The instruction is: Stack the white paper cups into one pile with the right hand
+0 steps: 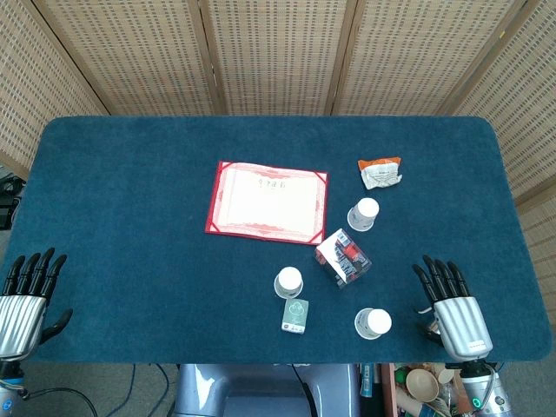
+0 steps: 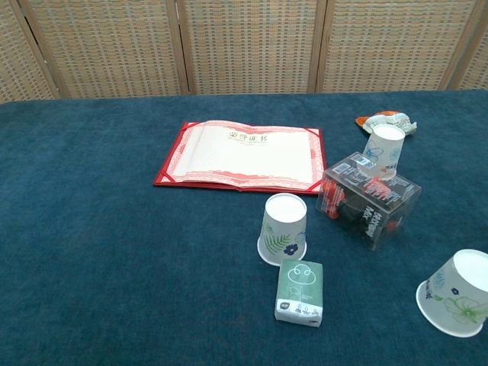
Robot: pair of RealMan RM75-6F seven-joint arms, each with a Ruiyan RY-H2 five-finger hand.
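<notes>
Three white paper cups are seen standing upside down, unstacked, around a clear plastic box on the blue table. The far cup is set just behind the box, the middle cup to its left and nearer the robot, and the near cup in front of it, close to the table edge. The right hand is held empty with fingers spread, pointing away from the robot; the near cup lies to its left and is judged the closest. The left hand, likewise empty and spread, is kept far off to the box's left.
</notes>
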